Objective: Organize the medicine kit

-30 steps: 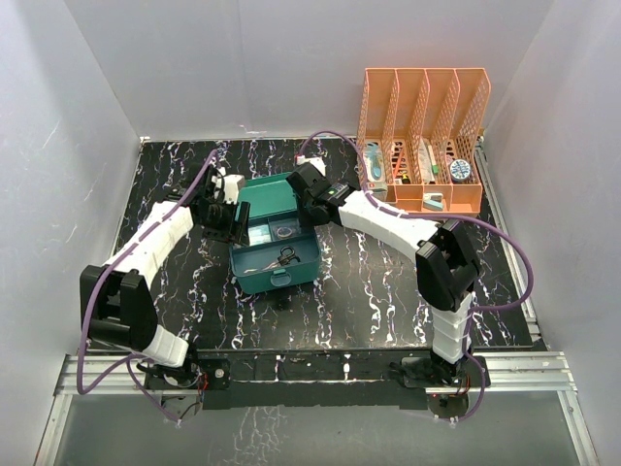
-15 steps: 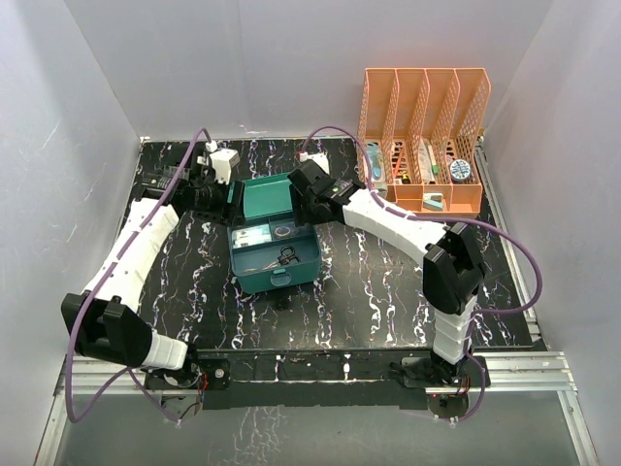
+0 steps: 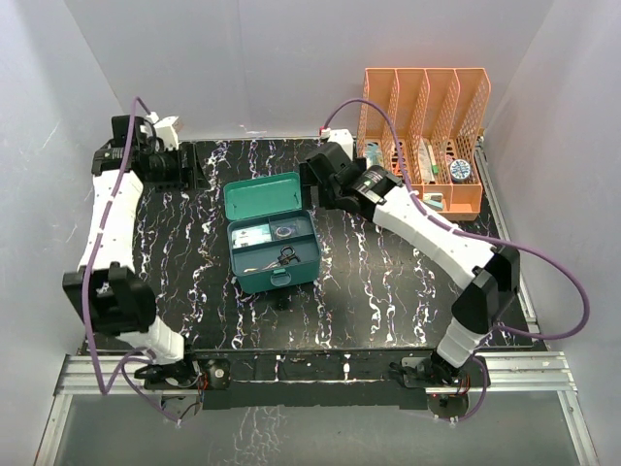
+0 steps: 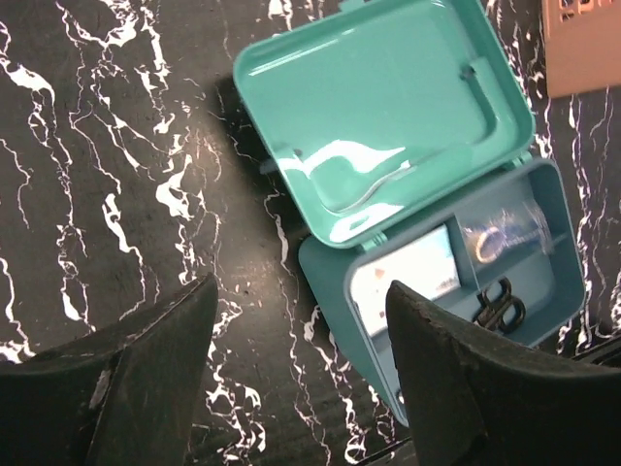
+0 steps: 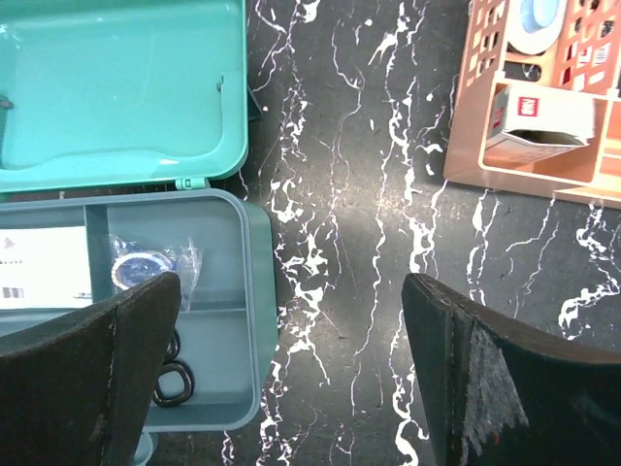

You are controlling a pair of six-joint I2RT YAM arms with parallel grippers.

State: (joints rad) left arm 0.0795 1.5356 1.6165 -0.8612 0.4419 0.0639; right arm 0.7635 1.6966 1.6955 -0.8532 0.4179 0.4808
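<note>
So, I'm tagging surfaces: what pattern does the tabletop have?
The tabletop is black with white marble-like veining, clearest in the right wrist view.

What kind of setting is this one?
Probably a lab robot test cell: plain white walls box in a black marbled table, an aluminium rail runs along its near edge, and the medicine kit and orange file rack look like staged props.
</note>
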